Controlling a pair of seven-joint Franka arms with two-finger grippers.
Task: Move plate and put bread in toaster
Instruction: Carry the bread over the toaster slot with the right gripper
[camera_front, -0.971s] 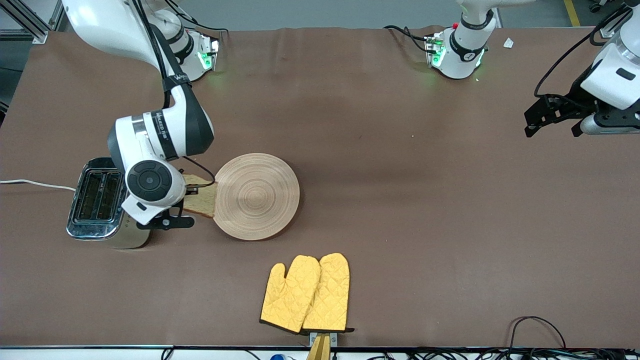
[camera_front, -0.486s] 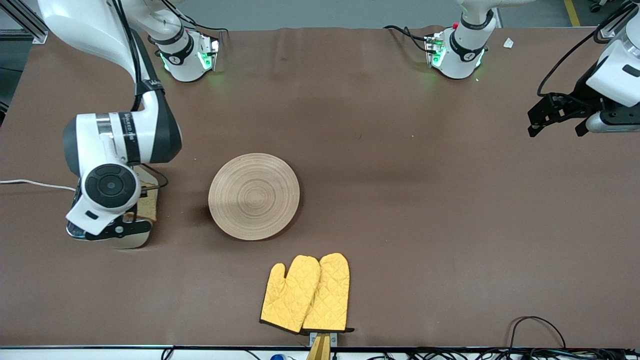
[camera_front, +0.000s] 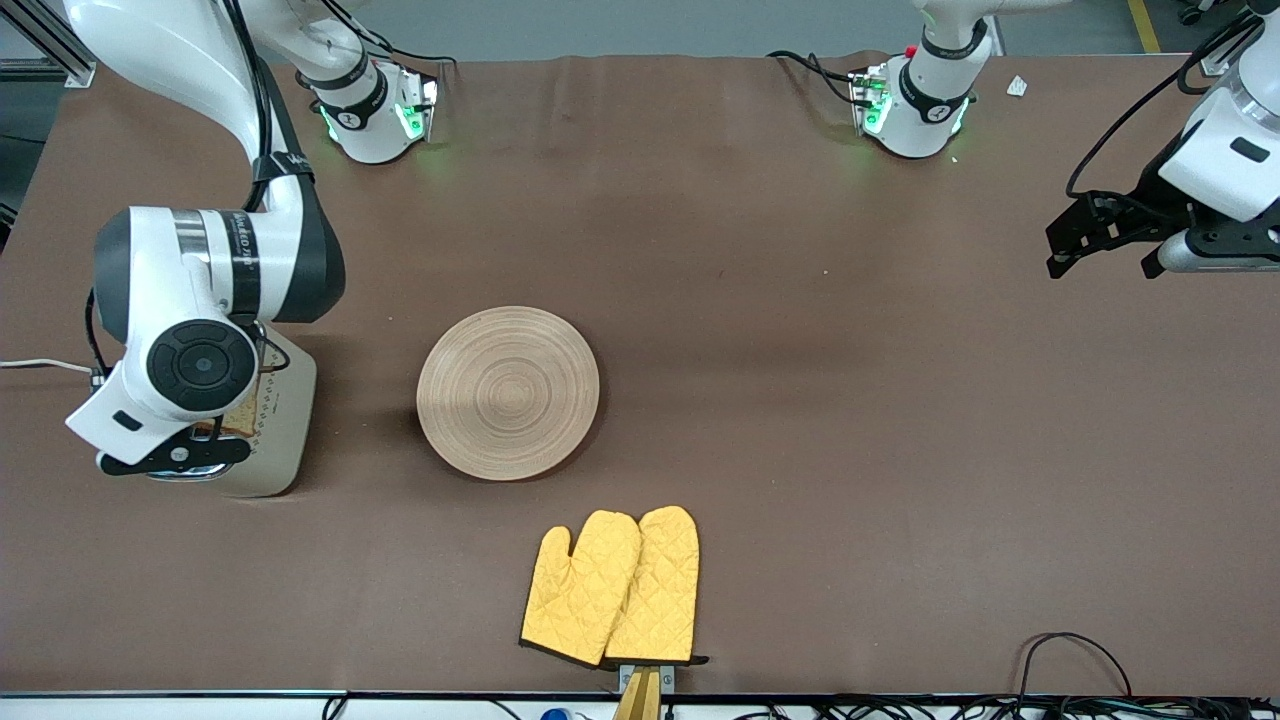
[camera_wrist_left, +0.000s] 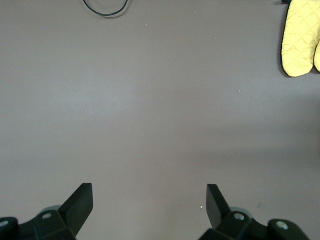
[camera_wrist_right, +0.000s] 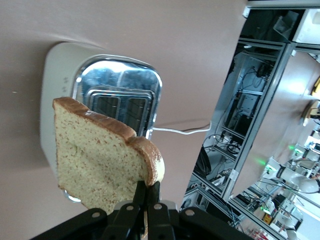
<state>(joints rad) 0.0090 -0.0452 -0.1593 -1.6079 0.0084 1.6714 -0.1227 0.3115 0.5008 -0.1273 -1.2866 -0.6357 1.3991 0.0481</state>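
The tan wooden plate (camera_front: 508, 392) lies flat near the middle of the table. The cream toaster (camera_front: 272, 420) stands at the right arm's end, mostly hidden under the right arm; in the right wrist view its chrome top (camera_wrist_right: 117, 90) shows two slots. My right gripper (camera_wrist_right: 146, 192) is shut on the crust edge of the bread slice (camera_wrist_right: 97, 160) and holds it over the toaster. A sliver of bread (camera_front: 240, 412) shows in the front view. My left gripper (camera_front: 1100, 240) is open and empty in the air over the left arm's end of the table; it also shows in the left wrist view (camera_wrist_left: 149, 200).
A pair of yellow oven mitts (camera_front: 612, 586) lies near the front edge, nearer the camera than the plate; one mitt shows in the left wrist view (camera_wrist_left: 301, 37). The toaster's white cord (camera_front: 40, 366) runs off the table's end.
My right arm has carried the bread from beside the plate to over the toaster. The plate has not moved. My left arm has barely shifted.
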